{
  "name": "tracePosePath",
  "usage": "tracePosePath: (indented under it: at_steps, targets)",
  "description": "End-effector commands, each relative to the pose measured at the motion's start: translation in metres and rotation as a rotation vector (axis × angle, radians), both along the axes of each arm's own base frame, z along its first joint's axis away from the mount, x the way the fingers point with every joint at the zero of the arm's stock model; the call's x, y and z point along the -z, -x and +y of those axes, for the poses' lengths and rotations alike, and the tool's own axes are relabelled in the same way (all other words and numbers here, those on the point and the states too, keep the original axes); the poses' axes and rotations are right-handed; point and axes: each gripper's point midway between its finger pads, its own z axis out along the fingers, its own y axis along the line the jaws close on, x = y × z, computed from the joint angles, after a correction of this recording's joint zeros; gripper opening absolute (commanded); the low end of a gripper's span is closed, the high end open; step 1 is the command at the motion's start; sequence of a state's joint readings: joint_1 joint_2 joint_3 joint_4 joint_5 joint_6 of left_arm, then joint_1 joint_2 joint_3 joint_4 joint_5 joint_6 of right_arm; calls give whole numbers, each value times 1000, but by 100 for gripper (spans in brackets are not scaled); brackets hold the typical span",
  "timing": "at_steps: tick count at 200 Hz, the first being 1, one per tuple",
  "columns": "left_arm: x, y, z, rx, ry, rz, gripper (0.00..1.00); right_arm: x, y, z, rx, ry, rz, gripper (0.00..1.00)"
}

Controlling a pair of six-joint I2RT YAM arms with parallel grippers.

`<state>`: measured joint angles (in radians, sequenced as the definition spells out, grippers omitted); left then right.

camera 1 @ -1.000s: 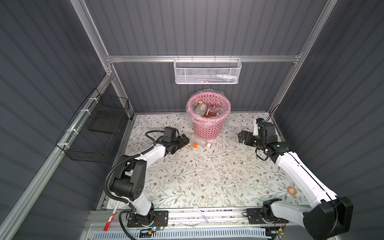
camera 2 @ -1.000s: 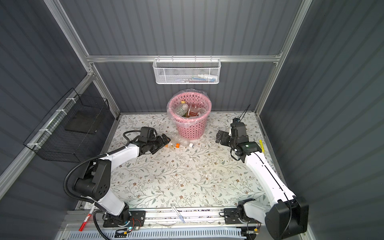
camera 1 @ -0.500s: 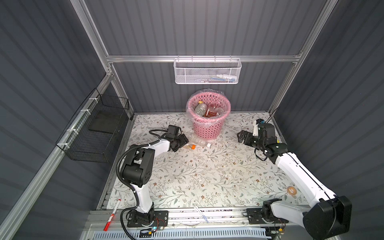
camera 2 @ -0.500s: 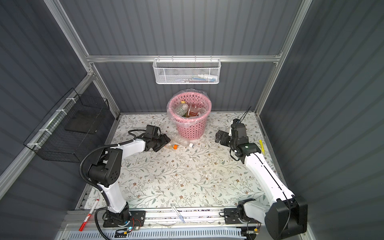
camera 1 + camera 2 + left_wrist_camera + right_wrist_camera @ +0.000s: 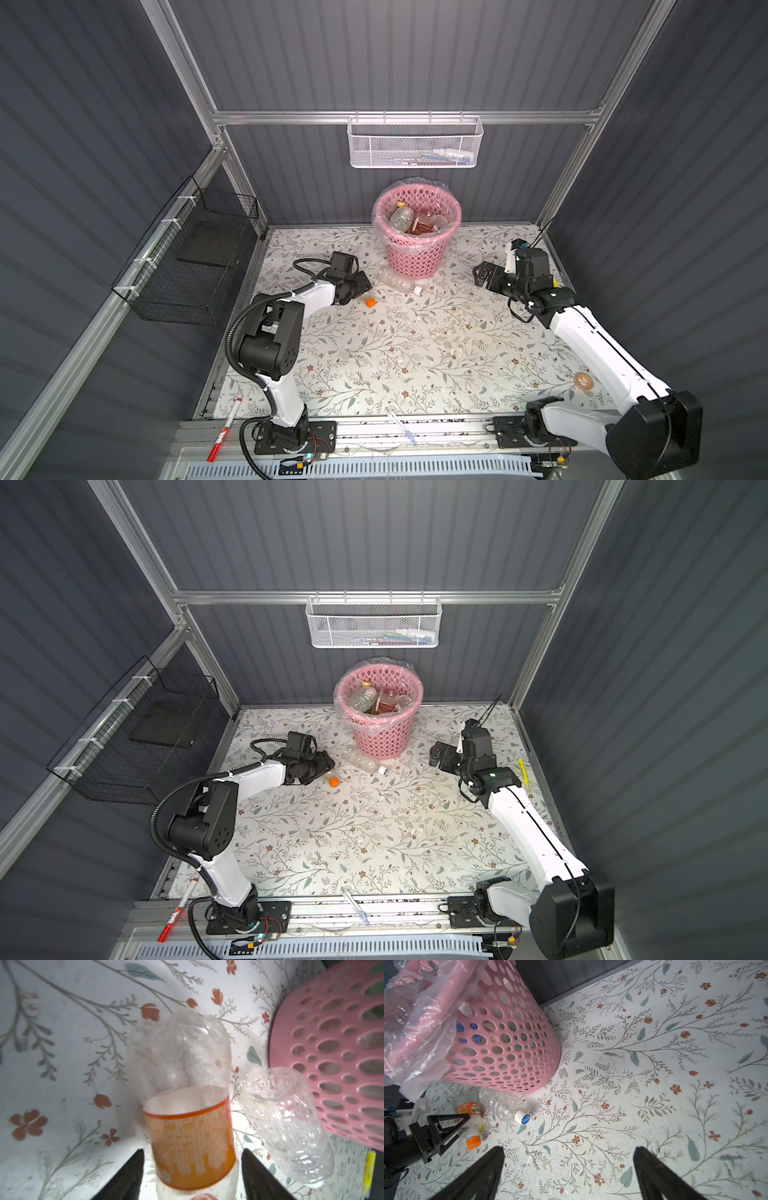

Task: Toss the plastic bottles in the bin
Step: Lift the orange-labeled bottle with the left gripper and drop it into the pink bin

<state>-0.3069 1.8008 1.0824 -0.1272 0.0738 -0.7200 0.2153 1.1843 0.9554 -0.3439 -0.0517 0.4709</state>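
Observation:
A clear plastic bottle with an orange label [image 5: 187, 1105] and orange cap [image 5: 370, 302] lies on the floral table left of the pink bin [image 5: 415, 257]. My left gripper [image 5: 192, 1150] straddles it, open, with a narrow gap showing on each side of the label. The right wrist view shows the same: left gripper [image 5: 466, 1124] over the bottle [image 5: 469, 1111]. A second clear bottle with a white cap [image 5: 397, 281] [image 5: 286, 1126] lies against the bin's foot. Several bottles [image 5: 401, 217] lie inside the bin. My right gripper [image 5: 482, 274] [image 5: 568, 1148] hovers open and empty right of the bin.
A white mesh basket [image 5: 415, 143] hangs on the back wall above the bin. A black wire basket [image 5: 195, 266] hangs on the left wall. A yellow highlighter [image 5: 524, 773] lies near the right wall, a red-and-white marker [image 5: 224, 430] on the front rail.
My left arm's elbow has swung in over the table and its gripper has pushed over the orange-labelled bottle, whose cap shifted slightly toward the front left. The right arm has barely moved.

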Motion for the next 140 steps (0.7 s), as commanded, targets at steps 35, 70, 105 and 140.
tracePosePath:
  at_steps: [35,70,105,140]
  targets:
    - [-6,-25,12,40,-45,-22,89,-2,-6,4,-7,-34,-5,99]
    - [6,-32,14,50,-12,1,72,1,-5,3,-2,-28,3,99]
    - [-12,-25,19,46,-7,-45,58,5,-4,1,3,-19,15,99]
    - [-46,-13,26,53,-13,-130,54,7,-4,3,0,-29,20,99]
